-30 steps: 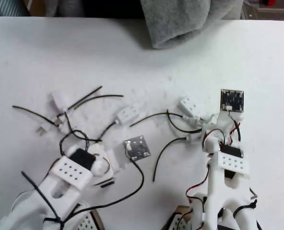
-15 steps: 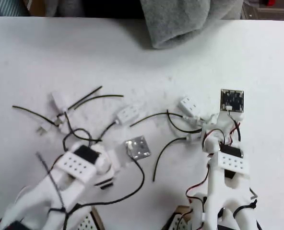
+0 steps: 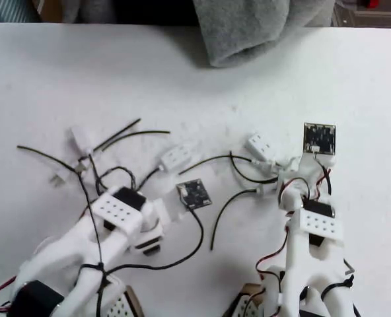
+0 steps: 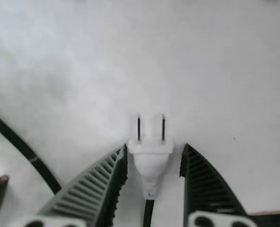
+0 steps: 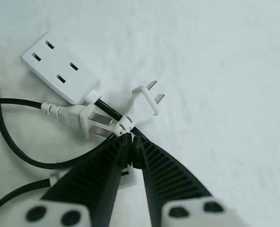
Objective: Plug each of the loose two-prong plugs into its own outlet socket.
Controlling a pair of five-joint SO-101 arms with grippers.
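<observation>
Your left end effector (image 4: 154,150) sits part open around one plug (image 4: 150,161); your right end effector (image 5: 130,136) pinches shut on a second plug (image 5: 144,101), one outlet (image 5: 59,66) just ahead.

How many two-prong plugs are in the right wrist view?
2. The raised plug is held by the right gripper; the flat plug lies by the outlet socket. The gripper may hide more.

Left gripper (image 4: 154,147) jaws apart, right gripper (image 5: 132,137) jaws closed
</observation>
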